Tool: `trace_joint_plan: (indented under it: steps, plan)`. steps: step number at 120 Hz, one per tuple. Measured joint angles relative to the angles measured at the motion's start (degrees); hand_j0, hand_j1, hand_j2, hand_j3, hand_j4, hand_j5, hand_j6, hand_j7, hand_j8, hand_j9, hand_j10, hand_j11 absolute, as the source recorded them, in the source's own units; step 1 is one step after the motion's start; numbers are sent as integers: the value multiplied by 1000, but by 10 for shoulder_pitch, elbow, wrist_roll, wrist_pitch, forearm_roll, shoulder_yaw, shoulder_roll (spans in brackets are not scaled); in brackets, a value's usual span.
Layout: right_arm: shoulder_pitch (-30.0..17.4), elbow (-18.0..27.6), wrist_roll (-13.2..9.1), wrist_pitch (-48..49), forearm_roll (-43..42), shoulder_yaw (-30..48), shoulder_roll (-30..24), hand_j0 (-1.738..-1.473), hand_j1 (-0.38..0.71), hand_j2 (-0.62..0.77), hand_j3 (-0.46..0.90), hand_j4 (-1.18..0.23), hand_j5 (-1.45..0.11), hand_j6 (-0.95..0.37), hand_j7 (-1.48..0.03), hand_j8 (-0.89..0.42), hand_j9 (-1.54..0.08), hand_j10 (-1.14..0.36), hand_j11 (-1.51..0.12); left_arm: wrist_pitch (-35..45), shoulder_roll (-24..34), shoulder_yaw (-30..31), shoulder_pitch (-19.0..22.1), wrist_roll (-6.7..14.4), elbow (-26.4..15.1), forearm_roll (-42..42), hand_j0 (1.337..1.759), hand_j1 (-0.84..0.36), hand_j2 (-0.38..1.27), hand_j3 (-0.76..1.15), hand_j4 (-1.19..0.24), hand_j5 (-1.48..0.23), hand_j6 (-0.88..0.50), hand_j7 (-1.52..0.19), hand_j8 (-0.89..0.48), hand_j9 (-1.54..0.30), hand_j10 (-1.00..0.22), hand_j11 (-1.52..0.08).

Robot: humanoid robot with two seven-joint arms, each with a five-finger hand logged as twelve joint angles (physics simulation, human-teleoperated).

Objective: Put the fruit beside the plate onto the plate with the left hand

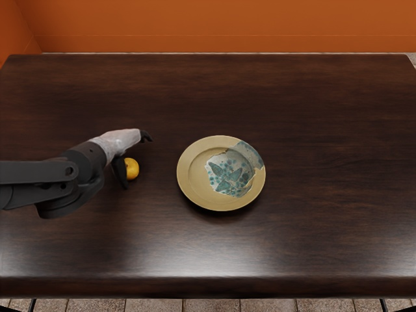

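One arm shows, the left, reaching in over the dark worktop (292, 97). Its hand (117, 144) hangs over a small orange fruit (132, 169), which sits right beneath the hand, partly hidden by it. Whether the hand grips the fruit cannot be told. Past the fruit, apart from the hand, lies the yellow plate (185, 172) with its green-patterned centre.

Dark table (312, 247) bears plate (185, 177) and fruit (133, 168) (apart).

Left robot hand (123, 148) low, fingers (144, 136) loose.
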Motion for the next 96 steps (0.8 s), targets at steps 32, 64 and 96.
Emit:
trace_joint_plan:
  steps: [32,64,96]
  plan:
    - [0,0,0,0,0,0,0,-1658,-310,-7,0,-33,-43,-33,-43,-33,-43,-33,-43,0,23,0,3,0,-12,-3,1658,-42,68,0,-330,-426,-331,-426,-331,-426,-330,-426]
    - [0,0,-1,0,0,0,0,-1658,-310,-7,0,-33,-43,-33,-43,-33,-43,-33,-43,0,28,0,5,0,-18,-4,1658,-91,77,0,-371,-479,-371,-479,-371,-479,-371,-479]
    - [0,0,0,0,1,1,0,-1658,-310,-7,0,-33,-43,-33,-43,-33,-43,-33,-43,-2,22,0,5,0,-19,-5,1658,-152,87,0,-421,-545,-422,-545,-422,-545,-421,-545]
